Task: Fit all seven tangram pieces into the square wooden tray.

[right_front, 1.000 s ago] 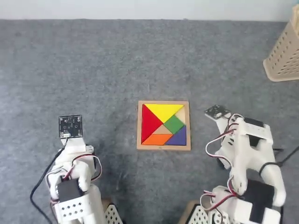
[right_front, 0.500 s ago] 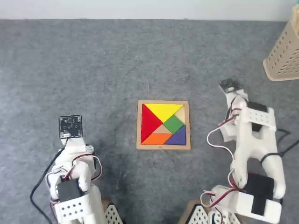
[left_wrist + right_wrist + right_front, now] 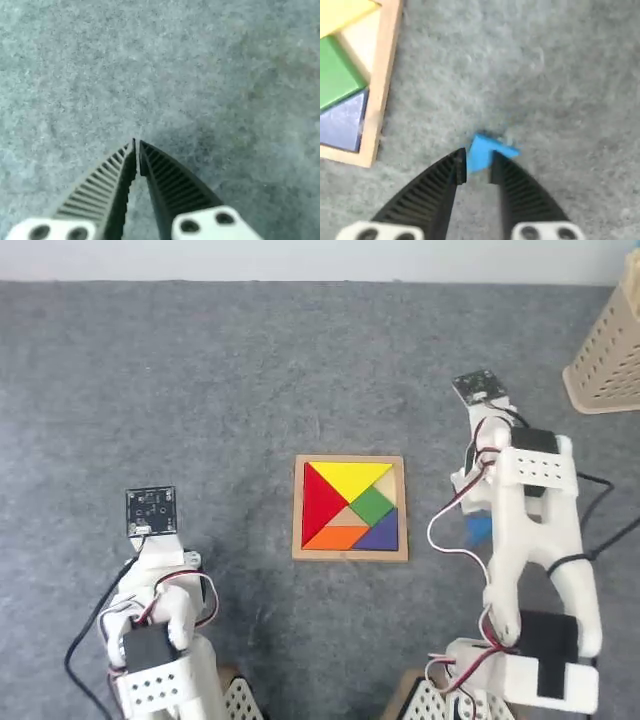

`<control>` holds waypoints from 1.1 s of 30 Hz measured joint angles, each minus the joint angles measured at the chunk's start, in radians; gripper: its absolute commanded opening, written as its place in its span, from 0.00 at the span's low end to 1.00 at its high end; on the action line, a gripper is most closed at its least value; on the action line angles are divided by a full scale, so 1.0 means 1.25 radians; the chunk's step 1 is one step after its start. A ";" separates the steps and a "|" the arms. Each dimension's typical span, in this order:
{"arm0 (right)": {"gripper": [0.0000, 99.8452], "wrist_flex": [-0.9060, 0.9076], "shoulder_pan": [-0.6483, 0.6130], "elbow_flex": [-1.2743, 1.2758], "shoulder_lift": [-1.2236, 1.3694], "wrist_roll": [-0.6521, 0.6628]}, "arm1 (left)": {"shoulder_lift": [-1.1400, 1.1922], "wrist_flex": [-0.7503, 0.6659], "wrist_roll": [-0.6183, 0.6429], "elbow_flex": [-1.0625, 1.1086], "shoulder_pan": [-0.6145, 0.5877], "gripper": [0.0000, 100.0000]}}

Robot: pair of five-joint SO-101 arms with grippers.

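Centre frame: square wooden tray (image 3: 350,558), five coloured pieces (image 3: 322,502) seated, two pale triangular patches (image 3: 349,517) unclear. Right of it: small blue piece (image 3: 478,530), pinched in right pincer (image 3: 476,167), not yet placed. Left pincer (image 3: 137,150) pressed together, lower left.

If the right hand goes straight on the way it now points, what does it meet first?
The small blue piece, directly in front of the right hand; beyond it lies grey felt table cover, though depth is unclear.
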 measured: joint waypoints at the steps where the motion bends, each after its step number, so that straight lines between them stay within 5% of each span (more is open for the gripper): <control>1: 0.19 0.017 -0.004 -0.005 0.021 0.029 | 0.000 0.000 0.000 0.000 0.000 0.01; 4: 0.18 0.060 -0.001 -0.033 0.114 0.065 | 0.000 0.000 0.000 0.000 0.000 0.01; 10: 0.19 0.047 0.031 -0.124 0.334 -0.128 | 0.000 0.000 0.000 0.000 0.000 0.01; 21: 0.18 0.007 0.028 -0.134 0.342 -0.329 | 0.000 0.000 0.000 0.000 0.000 0.01; 33: 0.01 0.014 0.023 -0.137 0.340 -0.411 | 0.000 0.000 0.000 0.000 0.000 0.01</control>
